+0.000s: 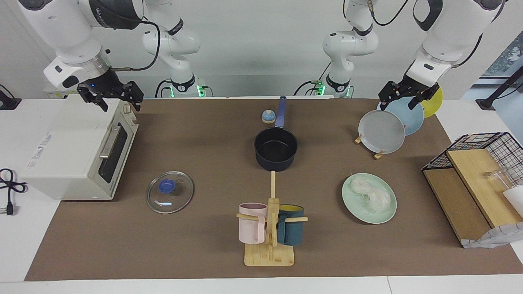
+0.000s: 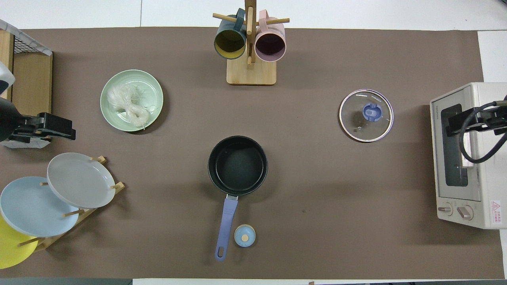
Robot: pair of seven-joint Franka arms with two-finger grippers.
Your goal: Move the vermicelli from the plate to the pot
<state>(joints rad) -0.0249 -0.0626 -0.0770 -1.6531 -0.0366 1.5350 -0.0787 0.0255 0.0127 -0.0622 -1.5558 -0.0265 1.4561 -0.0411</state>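
The vermicelli (image 1: 369, 192) lies as one loose white bundle on the mint-green plate (image 1: 386, 214), toward the left arm's end of the table; both also show in the overhead view: the vermicelli (image 2: 128, 105), the plate (image 2: 153, 90). The navy pot (image 1: 276, 147) stands mid-table, empty, its blue handle (image 1: 281, 112) pointing toward the robots; it also shows in the overhead view (image 2: 237, 164). My left gripper (image 1: 399, 100) hangs open and empty over the plate rack. My right gripper (image 1: 119, 102) hangs open and empty over the toaster oven.
A plate rack (image 1: 359, 139) holds grey, light blue and yellow plates. A toaster oven (image 1: 77, 151) stands at the right arm's end. A glass lid (image 1: 170, 192), a mug tree (image 1: 271, 228) with pink and teal mugs, a small blue bell (image 1: 268, 116) and a wire-and-wood shelf (image 1: 470, 192) stand around.
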